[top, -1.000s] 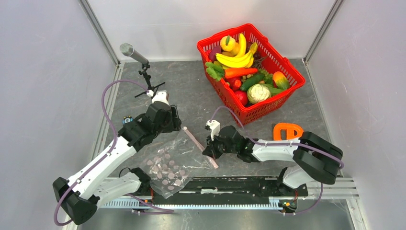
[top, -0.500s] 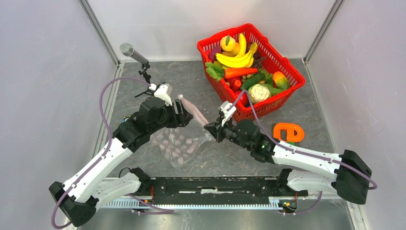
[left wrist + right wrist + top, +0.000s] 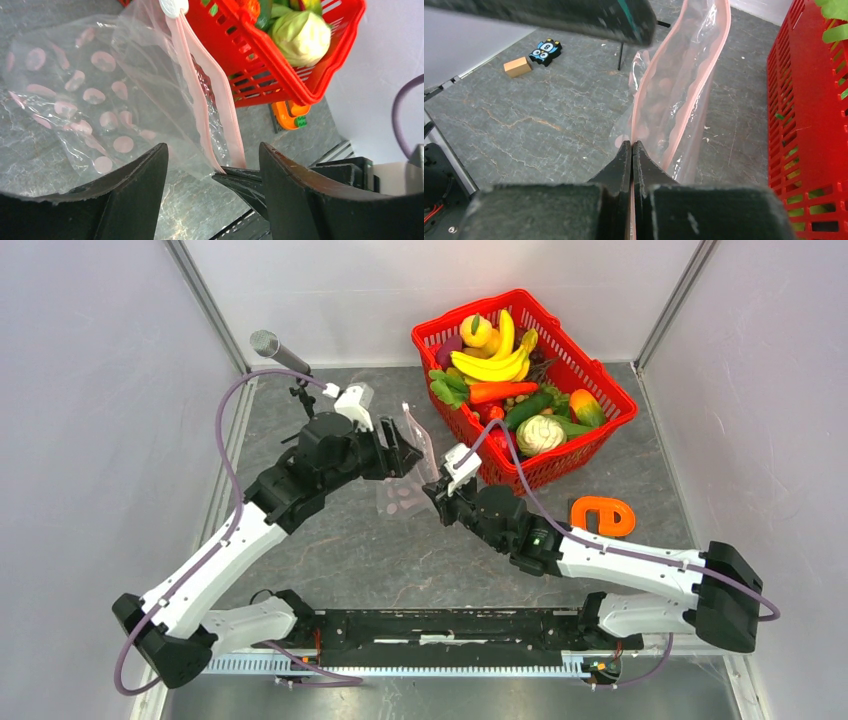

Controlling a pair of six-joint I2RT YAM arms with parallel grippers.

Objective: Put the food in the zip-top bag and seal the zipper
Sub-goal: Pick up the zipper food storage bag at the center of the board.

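The zip-top bag is off the surface, just above the middle of the top view, between the two claws. Its zipper is the long axis. It runs as a pale pink strip from its upper end, near the left corner of the red mesh basket, down and slightly right to the right claw. The clear dotted body hangs below and left of that strip.

In the right wrist view, the right claw is pinched tight on the lower end of the zipper. The two pink lips part above it and climb toward the upper right of the frame.

In the left wrist view, the left claw is spread wide and grips nothing. The zipper slants from a white slider at the top edge down into the gap between the fingers.

The banana bunch, carrot, cucumber and cauliflower lie in the basket at upper right. An orange plastic piece sits on the surface below the basket.
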